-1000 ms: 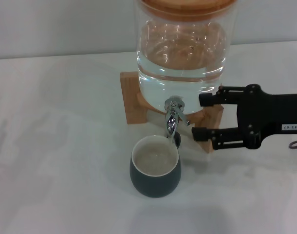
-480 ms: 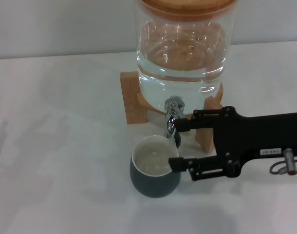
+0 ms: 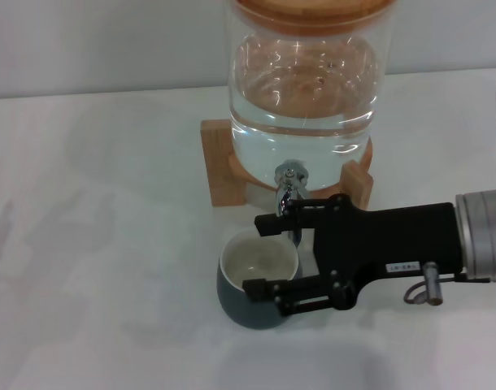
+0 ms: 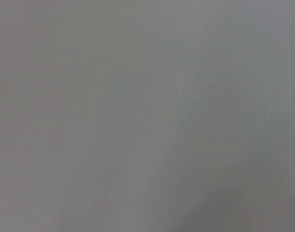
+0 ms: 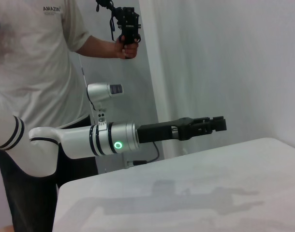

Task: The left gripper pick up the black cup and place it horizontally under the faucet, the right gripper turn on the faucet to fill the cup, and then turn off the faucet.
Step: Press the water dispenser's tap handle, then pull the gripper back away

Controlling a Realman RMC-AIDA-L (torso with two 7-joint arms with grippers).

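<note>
The black cup [image 3: 232, 296] stands upright on the white table, its cream inside [image 3: 252, 258] directly below the chrome faucet [image 3: 289, 184]. The faucet is fitted to the clear glass dispenser [image 3: 305, 81] on a wooden stand [image 3: 219, 166]. My right gripper [image 3: 263, 254] reaches in from the right, open. One finger lies by the faucet spout and the other crosses the cup's near side; I cannot tell if they touch. My left gripper [image 5: 217, 124] shows only in the right wrist view, held in the air above the table. The left wrist view is plain grey.
The dispenser is about half full of water under a wooden lid [image 3: 313, 10]. In the right wrist view a person [image 5: 46, 53] in a white shirt stands behind the left arm holding a hand-held device. The table's edge [image 5: 152, 166] runs in front of them.
My right gripper has moved left and nearer, from beside the stand's right leg to over the cup and in front of the faucet spout. The cup has not moved.
</note>
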